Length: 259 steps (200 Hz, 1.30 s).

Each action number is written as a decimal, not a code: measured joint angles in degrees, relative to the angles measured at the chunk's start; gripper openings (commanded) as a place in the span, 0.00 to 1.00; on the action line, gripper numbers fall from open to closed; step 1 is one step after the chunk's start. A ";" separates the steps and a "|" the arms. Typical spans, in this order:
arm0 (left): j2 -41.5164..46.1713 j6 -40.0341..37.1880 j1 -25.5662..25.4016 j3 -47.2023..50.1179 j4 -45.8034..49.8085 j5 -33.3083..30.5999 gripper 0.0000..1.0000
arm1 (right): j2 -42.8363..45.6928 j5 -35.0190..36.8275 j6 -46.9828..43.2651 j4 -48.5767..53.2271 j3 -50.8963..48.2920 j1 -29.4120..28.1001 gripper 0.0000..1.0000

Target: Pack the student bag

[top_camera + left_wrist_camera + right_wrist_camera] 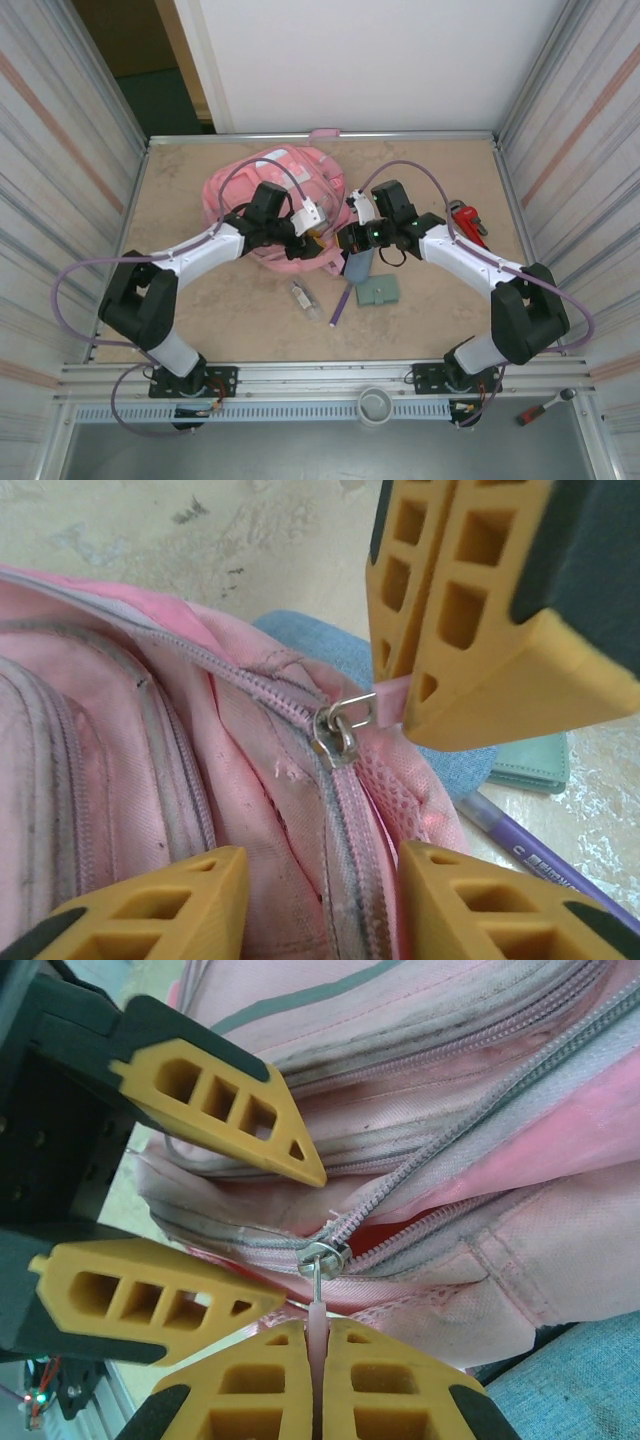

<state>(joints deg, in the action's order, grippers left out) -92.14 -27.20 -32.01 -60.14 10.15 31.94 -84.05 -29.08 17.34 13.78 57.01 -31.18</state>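
Pink scuffed student bag (225, 195), grey zip (350, 840) partly open, perhaps red inside. Its pull tab (317, 1312) is clamped by the right gripper (320, 1335); the left gripper (320, 870) straddles the zip, released.

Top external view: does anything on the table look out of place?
Yes: a red pipe wrench lies toward the right side of the table, odd beside the student bag, pen and green wallet. Nothing looks spilled.
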 measured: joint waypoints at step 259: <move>14.25 -10.69 8.37 13.81 -2.40 -0.26 0.00 | -12.15 12.33 1.05 -1.95 11.85 2.19 0.00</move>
<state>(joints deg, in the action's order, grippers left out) -77.89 -37.89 -23.64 -46.33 7.75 31.68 -96.20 -16.75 18.39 11.84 68.86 -28.99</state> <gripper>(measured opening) 0.081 0.054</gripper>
